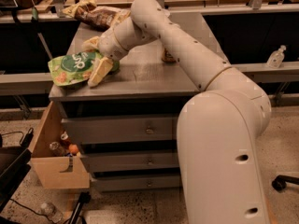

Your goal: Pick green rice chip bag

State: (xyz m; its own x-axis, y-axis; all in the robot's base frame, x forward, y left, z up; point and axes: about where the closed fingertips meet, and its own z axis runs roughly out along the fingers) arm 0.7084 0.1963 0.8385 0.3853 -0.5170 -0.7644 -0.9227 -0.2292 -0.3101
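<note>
The green rice chip bag lies flat at the front left corner of the grey cabinet top, its left end sticking slightly past the edge. My gripper reaches in from the right and is at the bag's right end. Its pale yellow fingers are spread apart: one finger lies on the near side of the bag, and the other sits at the far side. The bag's right end is between them and rests on the cabinet top.
A brown and tan snack bag lies at the back left of the top. A can stands behind my arm, mostly hidden. Drawers are below. An open wooden box of items sits left of the cabinet. A bottle is at far right.
</note>
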